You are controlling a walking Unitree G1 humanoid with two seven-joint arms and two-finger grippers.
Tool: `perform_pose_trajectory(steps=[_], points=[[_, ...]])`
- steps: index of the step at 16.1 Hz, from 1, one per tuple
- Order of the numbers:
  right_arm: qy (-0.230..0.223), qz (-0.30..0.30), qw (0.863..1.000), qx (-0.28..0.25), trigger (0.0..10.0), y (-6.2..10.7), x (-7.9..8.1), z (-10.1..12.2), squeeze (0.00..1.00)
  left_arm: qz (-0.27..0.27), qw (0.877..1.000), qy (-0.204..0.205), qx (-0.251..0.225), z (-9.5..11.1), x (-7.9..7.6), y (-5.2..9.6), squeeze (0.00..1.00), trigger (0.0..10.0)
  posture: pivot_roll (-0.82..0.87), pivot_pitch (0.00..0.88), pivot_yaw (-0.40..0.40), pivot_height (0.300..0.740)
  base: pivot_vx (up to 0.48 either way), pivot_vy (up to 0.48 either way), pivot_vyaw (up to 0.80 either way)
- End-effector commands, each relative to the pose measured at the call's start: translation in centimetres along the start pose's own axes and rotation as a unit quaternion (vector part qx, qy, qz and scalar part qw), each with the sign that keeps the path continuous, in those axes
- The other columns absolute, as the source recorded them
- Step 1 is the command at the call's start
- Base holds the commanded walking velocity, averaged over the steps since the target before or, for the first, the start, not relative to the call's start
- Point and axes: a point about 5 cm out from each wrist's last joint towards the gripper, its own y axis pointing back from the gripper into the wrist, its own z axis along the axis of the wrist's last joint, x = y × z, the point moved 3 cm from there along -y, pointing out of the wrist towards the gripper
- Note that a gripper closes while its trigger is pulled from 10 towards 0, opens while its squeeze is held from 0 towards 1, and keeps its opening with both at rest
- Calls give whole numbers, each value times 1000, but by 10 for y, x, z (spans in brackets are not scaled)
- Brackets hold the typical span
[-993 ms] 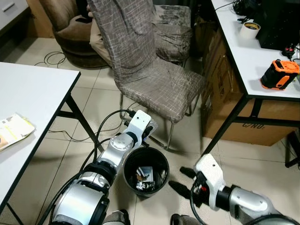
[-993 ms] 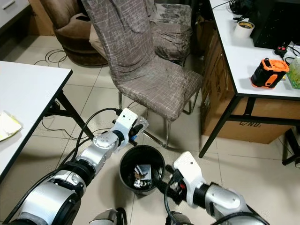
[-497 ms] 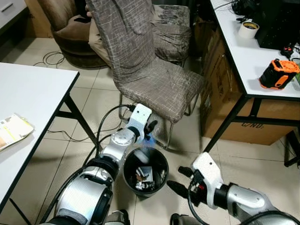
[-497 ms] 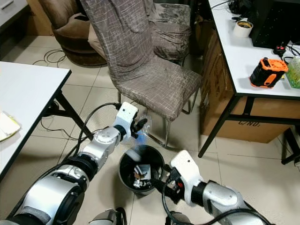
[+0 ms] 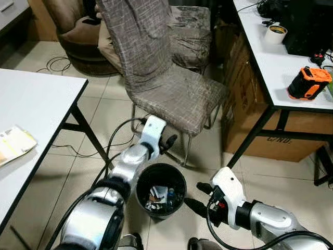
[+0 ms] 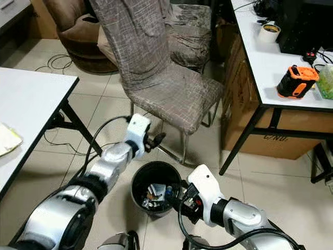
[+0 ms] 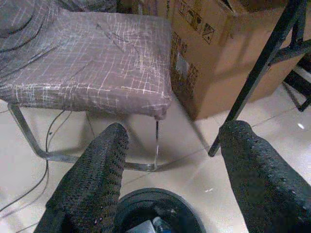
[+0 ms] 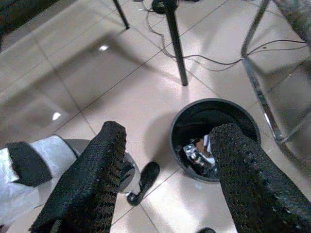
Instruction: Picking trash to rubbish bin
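Note:
The black round rubbish bin stands on the tiled floor in front of the chair. It holds several pieces of trash, among them a clear item with a blue bit. My left gripper hangs open and empty just above the bin's far rim. My right gripper is low beside the bin's right side, open, with nothing between its fingers. The bin lies beyond them in the right wrist view.
A grey fabric chair stands right behind the bin, its metal legs close to it. A white table with papers is on the left. On the right are a desk, an orange tool and a cardboard box. Cables lie on the floor.
My left gripper opened and let go of a clear piece of trash, which dropped into the bin. The right gripper shifted slightly toward the bin.

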Motion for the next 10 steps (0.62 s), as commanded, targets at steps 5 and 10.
perform_pose_trajectory(steps=[5, 10], points=[[-63, -196, 975, -79, 10000, -15, -32, 13, 0, 54, 997, -7, -51, -18, 29, 76, 0, 10000, -77, 68, 11, 740, 0, 0, 0], [-74, -233, 962, -123, 10000, -16, -43, 28, 0, 83, 995, -9, -50, -1, 23, 120, 0, 10000, -29, 33, 0, 740, 0, 0, 0]])
